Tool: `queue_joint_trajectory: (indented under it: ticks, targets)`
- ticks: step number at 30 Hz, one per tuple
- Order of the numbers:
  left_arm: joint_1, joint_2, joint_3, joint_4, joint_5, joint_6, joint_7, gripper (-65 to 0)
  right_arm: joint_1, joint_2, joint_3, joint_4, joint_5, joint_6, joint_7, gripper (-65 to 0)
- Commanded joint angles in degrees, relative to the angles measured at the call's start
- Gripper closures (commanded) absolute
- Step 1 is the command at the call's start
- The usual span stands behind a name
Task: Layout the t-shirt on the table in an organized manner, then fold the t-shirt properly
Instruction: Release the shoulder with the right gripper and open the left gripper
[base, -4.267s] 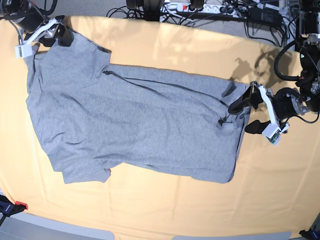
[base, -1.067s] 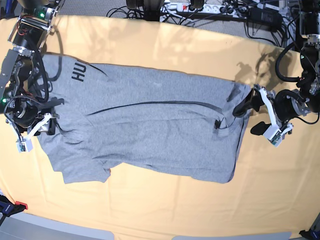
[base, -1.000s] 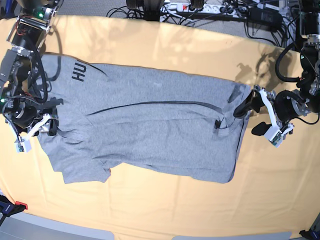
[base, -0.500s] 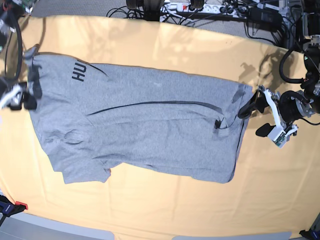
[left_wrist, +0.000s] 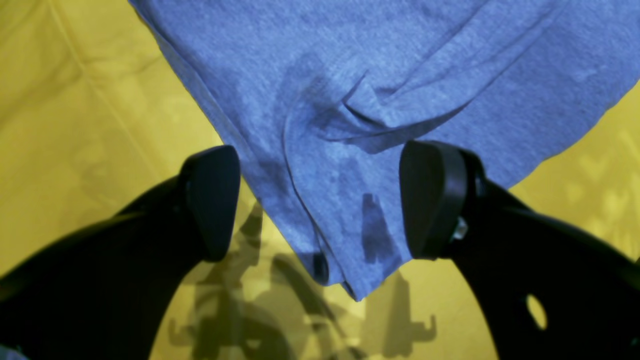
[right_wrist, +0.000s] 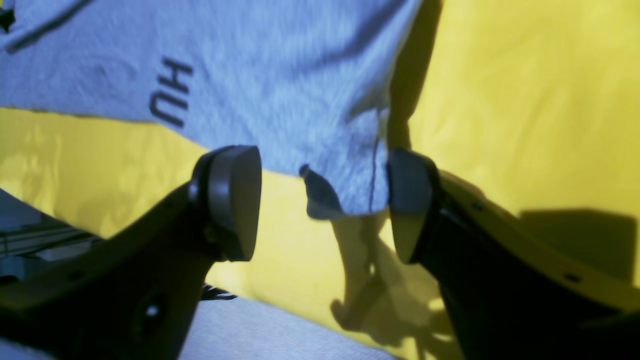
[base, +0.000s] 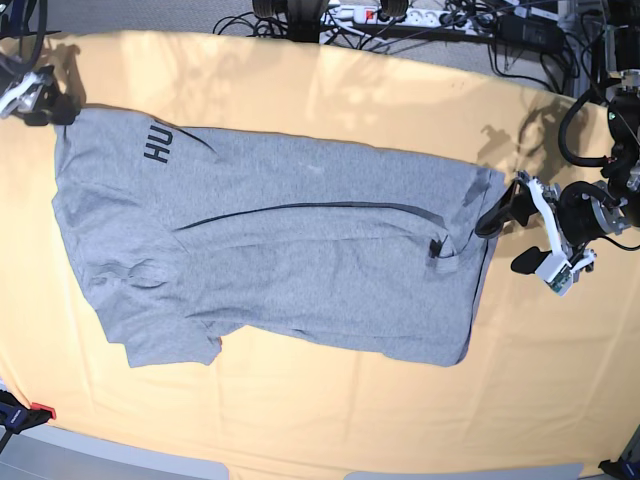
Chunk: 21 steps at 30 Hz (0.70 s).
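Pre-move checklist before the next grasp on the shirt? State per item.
1. Left gripper open, nothing held: ok.
2. Right gripper open, nothing held: ok.
3. t-shirt lies wholly on the table: ok.
4. Shirt flat: not ok, long crease across the middle and bunched folds near the left gripper.
5. Printed side hidden: not ok, black lettering shows at one corner.
6. Both sleeves spread: cannot tell.

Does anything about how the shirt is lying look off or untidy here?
Yes. The heather-grey cotton t-shirt lies skewed across the pale yellow-orange cloth-draped table, not squared up. A long dark fold line runs along it, and a bunched pucker sits near the corner by the open left claw.
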Motion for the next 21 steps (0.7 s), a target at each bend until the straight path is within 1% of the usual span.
queue_joint_trajectory:
  ticks: [1,3,6,14,17,19,21]
  targets:
    - [-1.09,-1.07,-0.81,0.72,-1.11,0.07,-1.29,-49.6,-0.13,0.83,0.52,0.92,1.38,0.30,0.93,-40.7]
    - [-1.09,-1.09,-0.81,0.72,-1.09,0.07,-1.27,-49.6,-0.33,0.07,0.50,0.92,0.98,0.30,0.93,-40.7]
    - [-1.09,-1.09,-0.81,0.72,-1.11,0.09,-1.27,-49.6,-0.59,-0.35,0.52,0.92,-1.38,0.30,0.93,-40.7]
    - [-1.09,-1.07,-0.81,0.72,-1.18,0.07,-1.29,-49.6,-3.58,-0.37,0.50,0.92,-1.44,0.30,0.93,-40.7]
    - [-1.09,-1.07,-0.81,0.72,-2.21,0.07,-1.29,-49.6,-3.58,-0.39,0.50,0.90,-5.55,0.30,0.93,-40.7]
    - [-1.09,-1.07,-0.81,0.72,-2.75,0.07,-1.29,-49.6,-3.58,-0.55,0.50,0.87,-8.94,0.30,3.98,-39.8]
    - [-1.11,-1.07,-0.81,0.72,-2.89,0.07,-1.29,-49.6,-3.58,-0.70,0.50,0.87,-10.93,0.30,5.97,-35.4]
